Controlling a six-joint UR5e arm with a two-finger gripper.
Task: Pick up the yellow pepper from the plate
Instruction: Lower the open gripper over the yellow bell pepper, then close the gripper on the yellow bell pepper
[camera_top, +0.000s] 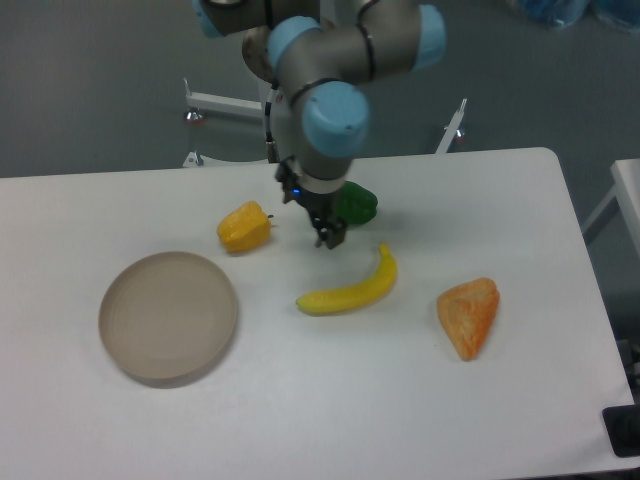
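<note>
While the table (300, 400) carries everything, the plate (168, 316) sits bare at its left; the yellow pepper (245, 227) lies off it, just beyond, and the claw (328, 237) hovers beside it, its jaws' state unclear

The white table (300, 400) carries the plate (168, 316) at 9 o'clock, yellow pepper (244, 227) and green pepper (357, 205) toward 12, banana (350, 287) central, orange wedge (468, 315) at 3.

No readable text, label or number shows anywhere.
</note>
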